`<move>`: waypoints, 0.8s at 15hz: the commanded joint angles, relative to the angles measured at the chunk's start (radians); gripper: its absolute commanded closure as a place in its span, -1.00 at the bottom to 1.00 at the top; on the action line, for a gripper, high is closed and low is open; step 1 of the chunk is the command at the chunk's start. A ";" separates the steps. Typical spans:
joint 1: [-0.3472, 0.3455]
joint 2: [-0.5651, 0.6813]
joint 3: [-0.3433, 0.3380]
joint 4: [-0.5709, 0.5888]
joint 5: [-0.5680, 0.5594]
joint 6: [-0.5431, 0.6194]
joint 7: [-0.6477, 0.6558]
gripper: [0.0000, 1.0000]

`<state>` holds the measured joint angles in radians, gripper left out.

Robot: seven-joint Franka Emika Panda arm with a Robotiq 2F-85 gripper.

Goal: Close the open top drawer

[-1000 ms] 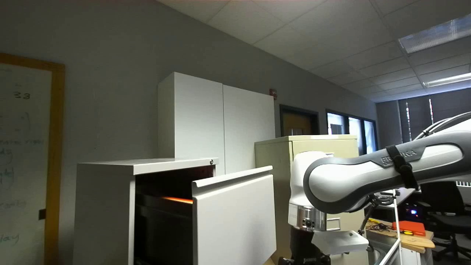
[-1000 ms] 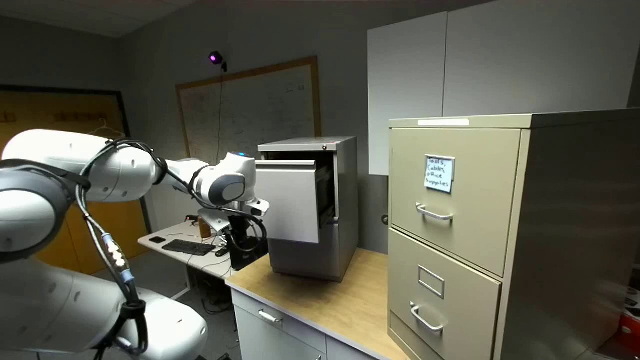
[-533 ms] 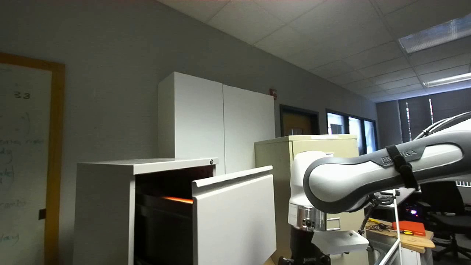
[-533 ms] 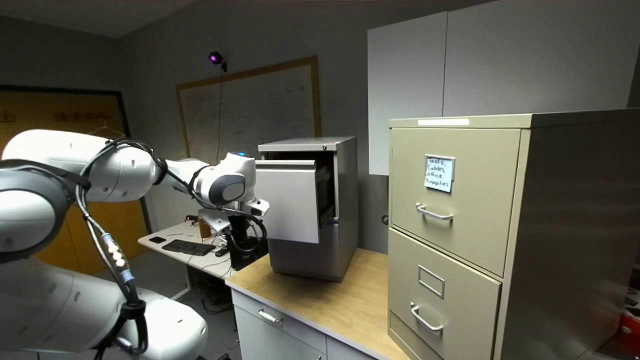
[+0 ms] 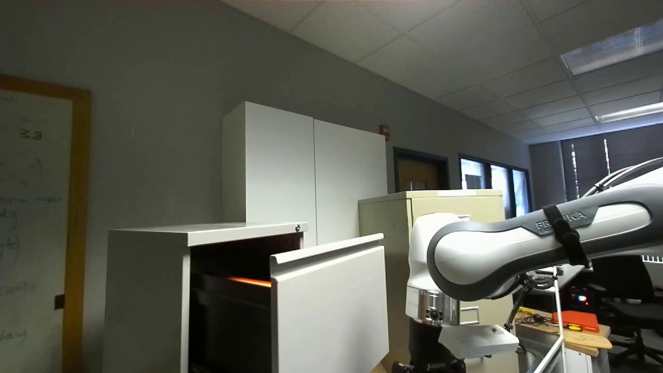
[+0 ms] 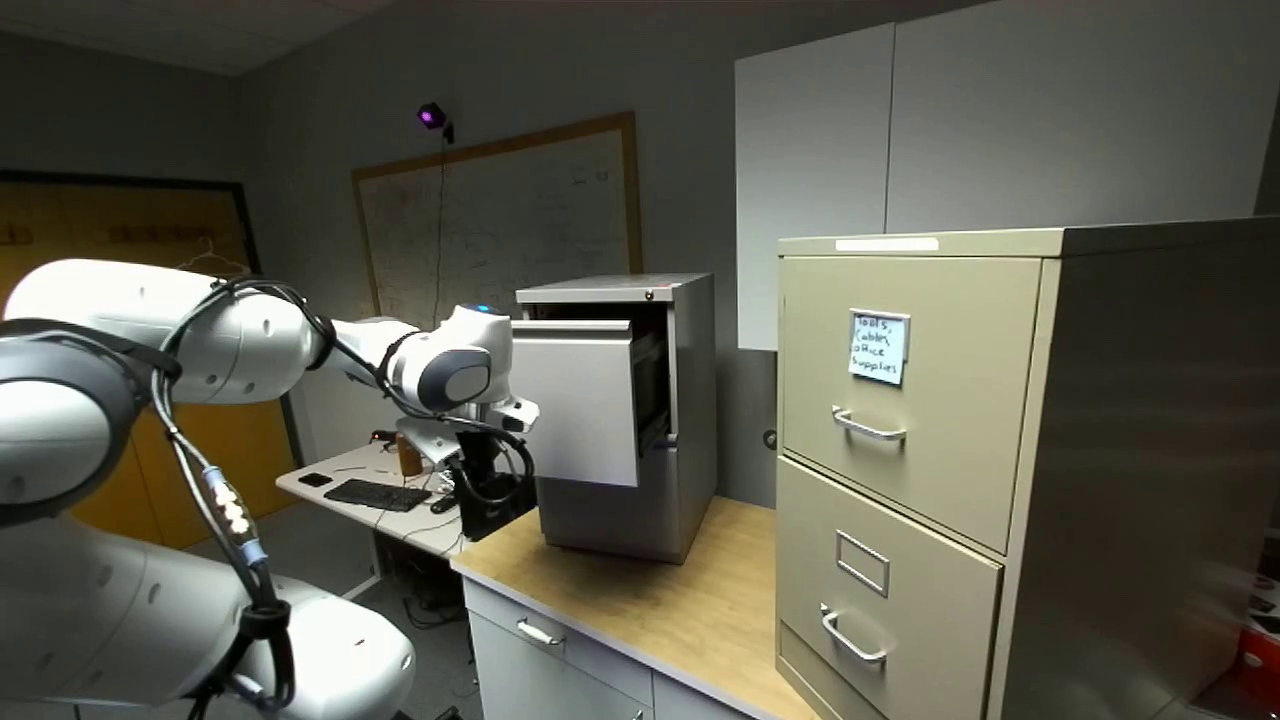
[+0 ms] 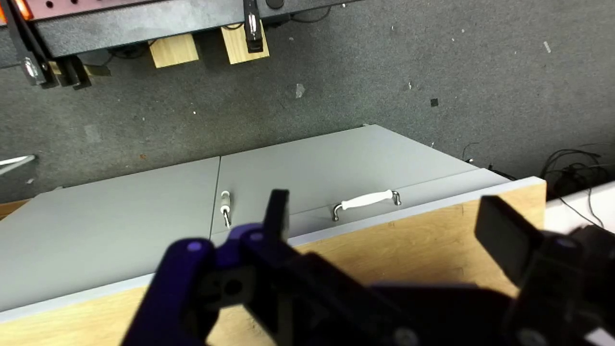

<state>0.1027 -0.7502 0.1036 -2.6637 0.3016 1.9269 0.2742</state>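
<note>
The top drawer is pulled out of the low white cabinet (image 5: pixel 145 300). Its tall plain white front panel (image 5: pixel 331 311) shows in both exterior views (image 6: pixel 575 410). Its dark inside with an orange strip (image 5: pixel 251 282) shows in an exterior view. My gripper (image 7: pixel 387 204) is open, with nothing between its fingers in the wrist view. It points down in front of the drawer panel. A gap shows between panel and wrist in an exterior view; whether the fingertips touch the panel cannot be told. The fingertips are cut off there. The drawer is not recognisable in the wrist view.
The low cabinet stands on a wooden counter (image 6: pixel 720 600) above white-handled units (image 7: pixel 365 199). A beige filing cabinet (image 6: pixel 910 400) stands beside it. A tall white two-door cupboard (image 5: pixel 279 171) is behind. A desk with a keyboard (image 6: pixel 375 494) lies beyond the arm.
</note>
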 commanded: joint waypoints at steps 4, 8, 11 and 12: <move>-0.017 -0.006 0.017 0.009 0.006 0.003 0.006 -1.00; -0.018 -0.014 0.025 0.017 0.001 0.019 0.012 -0.33; -0.019 -0.019 0.035 0.033 -0.006 0.038 0.017 0.15; -0.021 -0.020 0.042 0.042 -0.012 0.049 0.023 0.28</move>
<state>0.0987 -0.7580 0.1182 -2.6538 0.3007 1.9654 0.2746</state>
